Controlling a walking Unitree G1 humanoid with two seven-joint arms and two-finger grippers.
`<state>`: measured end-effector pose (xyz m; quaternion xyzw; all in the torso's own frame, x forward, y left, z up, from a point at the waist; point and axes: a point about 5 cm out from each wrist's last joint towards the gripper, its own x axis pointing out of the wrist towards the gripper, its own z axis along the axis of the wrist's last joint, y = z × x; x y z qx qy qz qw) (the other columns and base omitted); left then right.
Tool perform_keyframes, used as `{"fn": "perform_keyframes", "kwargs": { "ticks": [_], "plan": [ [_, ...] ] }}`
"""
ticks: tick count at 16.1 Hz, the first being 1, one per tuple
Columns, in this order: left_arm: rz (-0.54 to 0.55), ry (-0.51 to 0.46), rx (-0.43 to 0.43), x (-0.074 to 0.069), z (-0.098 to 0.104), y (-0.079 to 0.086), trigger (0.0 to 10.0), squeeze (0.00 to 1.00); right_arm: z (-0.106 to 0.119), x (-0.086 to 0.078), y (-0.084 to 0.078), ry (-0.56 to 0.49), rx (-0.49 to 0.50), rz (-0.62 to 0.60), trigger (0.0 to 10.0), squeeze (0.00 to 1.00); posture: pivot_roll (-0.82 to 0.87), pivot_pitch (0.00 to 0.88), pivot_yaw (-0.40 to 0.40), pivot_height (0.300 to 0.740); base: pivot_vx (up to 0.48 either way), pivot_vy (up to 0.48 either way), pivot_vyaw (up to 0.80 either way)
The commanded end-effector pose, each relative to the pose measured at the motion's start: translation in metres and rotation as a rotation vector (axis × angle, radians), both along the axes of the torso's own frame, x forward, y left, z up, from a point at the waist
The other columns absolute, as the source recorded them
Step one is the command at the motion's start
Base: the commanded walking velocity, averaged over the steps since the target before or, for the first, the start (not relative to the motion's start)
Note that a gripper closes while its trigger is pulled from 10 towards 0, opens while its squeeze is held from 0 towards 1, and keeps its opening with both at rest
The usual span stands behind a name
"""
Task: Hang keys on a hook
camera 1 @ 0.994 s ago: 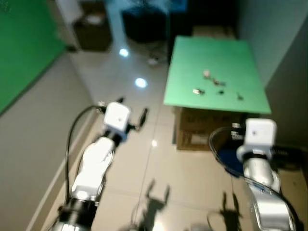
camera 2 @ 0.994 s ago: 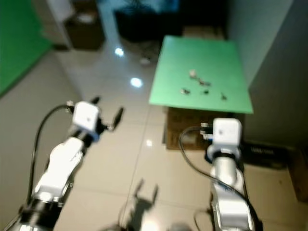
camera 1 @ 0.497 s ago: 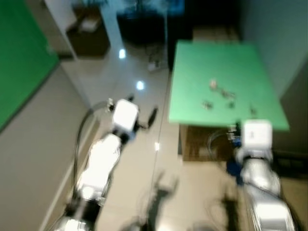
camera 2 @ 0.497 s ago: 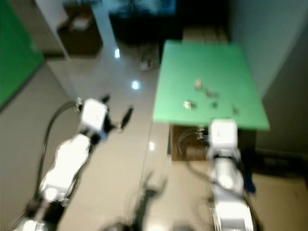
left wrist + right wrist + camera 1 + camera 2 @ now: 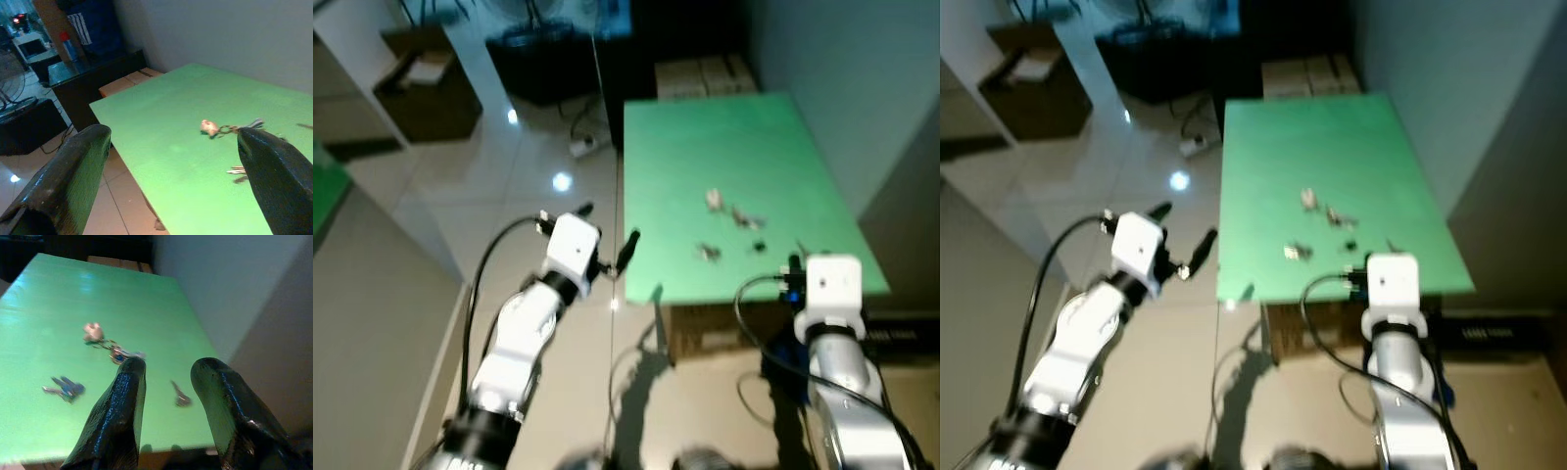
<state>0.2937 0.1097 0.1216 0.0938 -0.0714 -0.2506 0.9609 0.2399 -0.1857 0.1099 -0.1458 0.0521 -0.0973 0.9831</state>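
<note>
The robot stands facing a green table (image 5: 744,166) that is set against a grey wall (image 5: 842,78), with both silver arms raised in front of it. The left arm reaches forward and slightly inward, its white wrist block high and its left gripper (image 5: 607,240) hanging in the air just off the table's near left corner, above the shiny tiled floor (image 5: 509,186). Its two black fingers (image 5: 73,181) are spread wide apart with nothing between them, and they frame the tabletop in the left wrist view. The right arm is bent up close to the body, its wrist block level with the table's near right edge. The right gripper (image 5: 166,396) points across the table, its fingers (image 5: 117,416) parted with a clear gap and empty. The keys lie on the table and neither gripper touches them. A bunch of keys (image 5: 736,212) with a pale fob (image 5: 92,331) sits near the middle of the table. A second small bunch (image 5: 708,253) lies closer to the near edge, and a single key (image 5: 180,396) lies apart toward the wall side. A cardboard box (image 5: 705,328) sits under the table, and a dark cabinet (image 5: 548,69) stands beyond it
</note>
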Motion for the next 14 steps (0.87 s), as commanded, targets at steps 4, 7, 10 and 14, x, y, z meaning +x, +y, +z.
{"fn": "perform_keyframes", "kwargs": {
  "ticks": [4, 7, 10, 14],
  "plan": [
    [-0.016, 0.044, 0.021, -0.008, -0.009, 0.006, 10.0, 0.00, -0.012, -0.010, 0.012, 0.065, 0.002, 0.083, 10.0, 0.00, -0.17, 0.154, 0.127, 0.740, 0.478, 0.000, -0.40],
    [0.031, 0.094, 0.008, -0.010, -0.017, 0.012, 10.0, 0.00, -0.019, -0.012, 0.027, 0.116, -0.011, 0.238, 10.0, 0.00, -0.17, 0.146, 0.112, 0.740, 0.147, 0.000, 0.00],
    [0.062, 0.111, 0.024, -0.012, -0.023, 0.023, 10.0, 0.00, -0.029, -0.016, 0.041, 0.198, 0.006, 0.384, 10.0, 0.00, -0.17, 0.138, 0.096, 0.740, 0.000, 0.000, 0.00],
    [-0.037, 0.147, 0.102, -0.022, -0.031, 0.024, 10.0, 0.00, -0.051, -0.018, 0.041, 0.329, 0.001, 0.414, 10.0, 0.00, -0.16, 0.133, 0.087, 0.740, 0.000, 0.000, 0.00]
  ]
}}
